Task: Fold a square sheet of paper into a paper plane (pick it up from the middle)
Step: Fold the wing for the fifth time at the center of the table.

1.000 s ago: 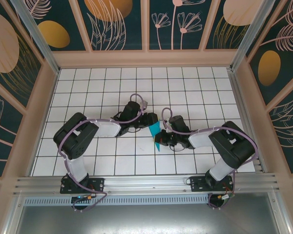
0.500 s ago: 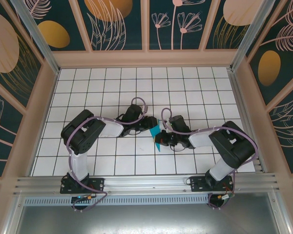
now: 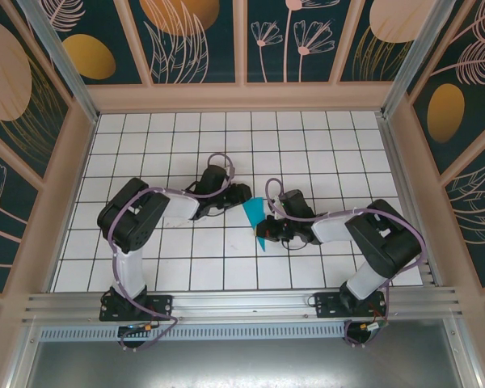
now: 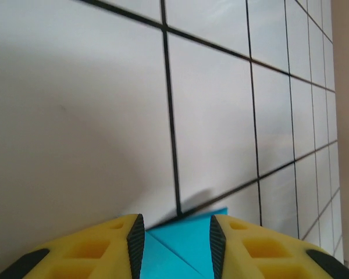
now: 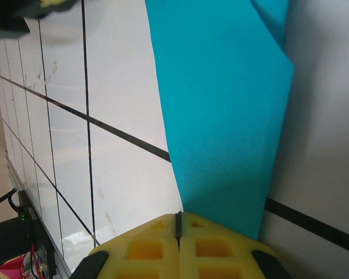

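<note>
The right gripper, fingers together, should press the blue paper flat while the left gripper, fingers apart, pinches its corner gently.

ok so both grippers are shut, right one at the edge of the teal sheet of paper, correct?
Not quite: the left gripper is open. The left wrist view shows its yellow fingers standing apart, with a corner of the teal sheet of paper in the gap. The rest holds: the right gripper is shut, at the paper's edge.
</note>
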